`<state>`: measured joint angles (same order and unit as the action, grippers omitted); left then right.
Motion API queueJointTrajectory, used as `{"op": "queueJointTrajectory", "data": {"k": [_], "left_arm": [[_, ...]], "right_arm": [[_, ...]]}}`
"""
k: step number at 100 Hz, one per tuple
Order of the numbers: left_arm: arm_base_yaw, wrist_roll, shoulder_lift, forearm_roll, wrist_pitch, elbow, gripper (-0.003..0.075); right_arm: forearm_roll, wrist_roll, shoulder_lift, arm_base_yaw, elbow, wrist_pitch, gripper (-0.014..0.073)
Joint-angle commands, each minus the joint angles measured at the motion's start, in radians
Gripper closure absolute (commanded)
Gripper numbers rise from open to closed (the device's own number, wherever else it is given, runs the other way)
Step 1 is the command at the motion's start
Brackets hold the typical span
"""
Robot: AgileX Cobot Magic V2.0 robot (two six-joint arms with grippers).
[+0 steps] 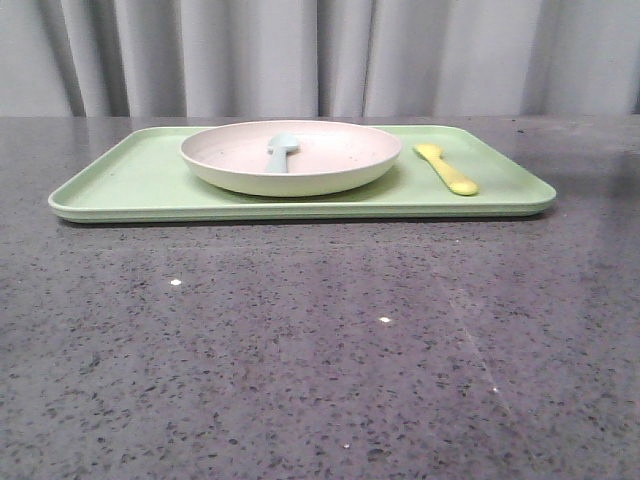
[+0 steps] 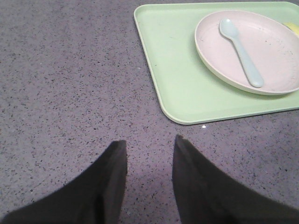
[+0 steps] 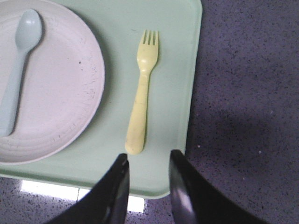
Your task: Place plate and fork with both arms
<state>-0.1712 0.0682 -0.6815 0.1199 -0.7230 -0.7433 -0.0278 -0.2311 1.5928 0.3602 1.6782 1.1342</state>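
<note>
Front: the plate (image 1: 291,157) sits on the tray (image 1: 130,185), the fork (image 1: 446,167) just beside it. Left wrist: my left gripper (image 2: 149,154) hangs spread over bare table. Right wrist: my right gripper (image 3: 148,163) is spread near the fork's handle; the thin handle could slip on the tray.

The left gripper (image 2: 148,161) is being held above the speckled grey countertop (image 2: 65,84), its two dark fingers (image 2: 112,182) parted with a strip of bare stone showing between them, nothing being gripped. Near it, a light-green tray (image 2: 173,70) is lying flat on the counter, one rounded corner being turned toward the gripper. The plate (image 2: 280,51) is sitting on the tray, and a pale blue-green spoon (image 2: 240,51) is lying inside it. A sliver of yellow (image 2: 292,27) is being glimpsed beside the plate's rim.
</note>
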Motion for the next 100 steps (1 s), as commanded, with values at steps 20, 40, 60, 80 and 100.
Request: {"op": "queueJointTrajectory", "data": {"k": [20, 40, 60, 80, 100], "left_arm": [[0.001, 0.008, 0.004, 0.013, 0.071, -0.025, 0.0482], [0.001, 0.008, 0.004, 0.013, 0.073, -0.025, 0.0482], [0.001, 0.008, 0.004, 0.013, 0.073, -0.025, 0.0614], [0.001, 0.008, 0.01, 0.013, 0.076, -0.025, 0.0741], [0.001, 0.008, 0.054, 0.013, 0.094, -0.023, 0.0741]], "right_arm": [[-0.011, -0.001, -0.314, -0.004, -0.248, -0.219, 0.0358], [-0.011, -0.001, -0.49, -0.004, -0.426, -0.308, 0.0358], [-0.011, -0.001, -0.66, -0.004, -0.602, -0.417, 0.052], [-0.013, -0.001, -0.795, -0.004, -0.735, -0.473, 0.0662], [-0.054, 0.0, -0.908, -0.004, -0.827, -0.492, 0.0662]]}}
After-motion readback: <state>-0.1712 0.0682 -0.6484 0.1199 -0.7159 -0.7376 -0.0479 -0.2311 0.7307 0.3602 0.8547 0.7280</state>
